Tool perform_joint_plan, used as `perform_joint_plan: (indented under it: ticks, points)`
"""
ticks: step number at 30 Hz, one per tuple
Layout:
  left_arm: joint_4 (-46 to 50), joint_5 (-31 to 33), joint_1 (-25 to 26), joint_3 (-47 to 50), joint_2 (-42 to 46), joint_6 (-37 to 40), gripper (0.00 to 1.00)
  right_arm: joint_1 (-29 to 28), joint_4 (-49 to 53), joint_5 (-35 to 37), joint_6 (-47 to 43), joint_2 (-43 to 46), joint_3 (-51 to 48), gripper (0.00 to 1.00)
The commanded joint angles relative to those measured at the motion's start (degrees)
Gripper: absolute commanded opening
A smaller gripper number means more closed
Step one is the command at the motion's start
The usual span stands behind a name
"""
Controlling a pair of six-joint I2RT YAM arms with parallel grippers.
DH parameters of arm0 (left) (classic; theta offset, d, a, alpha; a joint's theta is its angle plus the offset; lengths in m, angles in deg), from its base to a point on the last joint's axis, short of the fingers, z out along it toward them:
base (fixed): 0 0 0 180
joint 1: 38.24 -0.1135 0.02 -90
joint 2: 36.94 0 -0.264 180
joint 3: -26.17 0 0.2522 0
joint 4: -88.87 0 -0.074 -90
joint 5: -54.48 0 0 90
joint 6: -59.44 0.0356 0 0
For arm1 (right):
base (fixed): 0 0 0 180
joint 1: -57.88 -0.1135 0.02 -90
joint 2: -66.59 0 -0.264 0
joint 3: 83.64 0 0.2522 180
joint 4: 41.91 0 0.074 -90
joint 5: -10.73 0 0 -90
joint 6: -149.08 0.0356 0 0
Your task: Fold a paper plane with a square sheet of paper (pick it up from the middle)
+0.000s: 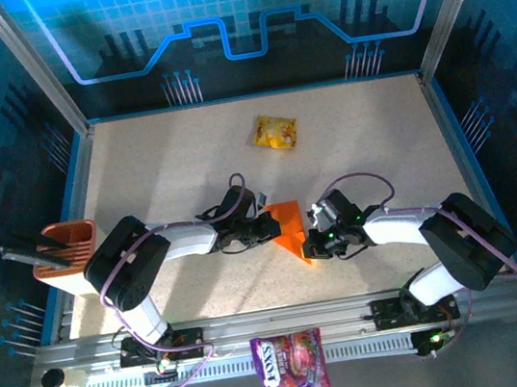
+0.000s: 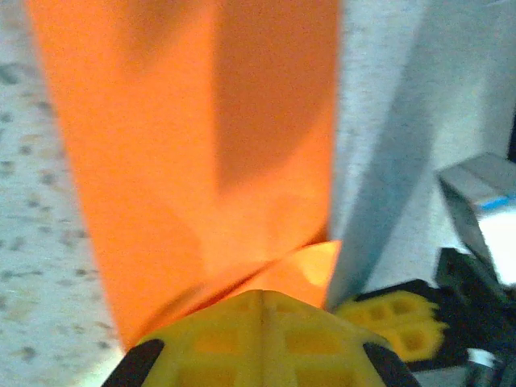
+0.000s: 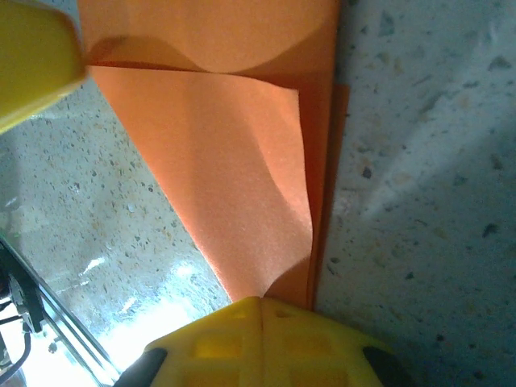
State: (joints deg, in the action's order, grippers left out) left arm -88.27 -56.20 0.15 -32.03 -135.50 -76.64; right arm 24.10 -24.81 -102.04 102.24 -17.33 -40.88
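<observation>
The yellow pads of the right gripper (image 3: 260, 303) sit at the 6 o'clock edge of its wrist view. They are closed to a bare seam on the narrow end of the orange paper (image 3: 234, 161), whose upper flap bows up off the layer beneath instead of lying flat. The left gripper (image 2: 260, 297) is likewise pinched tight on the paper's other side, with the sheet running away from it toward 12 o'clock. Seen from above, the partly folded paper lies on the table (image 1: 167, 168) near the middle, a little toward 6 o'clock. The left gripper meets it at 9 o'clock and the right at 4 o'clock. A snack packet (image 1: 275, 133) lies well apart at 12 o'clock, and a purple bag (image 1: 290, 362) sits at 6 o'clock by the near edge. The main hazard, as I judge it, is tension: if the arms draw apart unevenly, so thin a sheet may tear or slip out of one pinch. The bowed flap could also spring open or be pressed down askew, which would skew the crease. With the two grippers this close together, their fingers might knock each other.
</observation>
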Motion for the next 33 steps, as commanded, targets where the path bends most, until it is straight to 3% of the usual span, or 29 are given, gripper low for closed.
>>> perform_joint_plan:
  ticks: [1,9,17,27,33]
  points:
    - [1.61,1.2,2.55,-1.54,2.93,1.76,0.05,0.43,6.81,4.42,0.53,-1.8,-0.89,0.04]
    - [-8.52,-1.54,6.61,1.82,-3.22,-4.34,0.0,0.47,6.64,4.34,1.47,-2.8,-0.88,0.03]
    - [-13.1,-2.86,0.1,8.08,-5.25,-4.78,0.0,0.47,6.07,4.11,1.05,-3.02,-1.58,0.02]
    - [-1.95,-1.34,-7.9,6.69,-3.05,-1.99,0.01,0.47,6.24,4.42,1.05,-3.61,-2.1,0.02]
    - [4.22,-0.57,-9.12,4.18,-1.77,-1.21,0.01,0.46,7.2,3.93,-1.5,-2.48,-0.82,0.02]
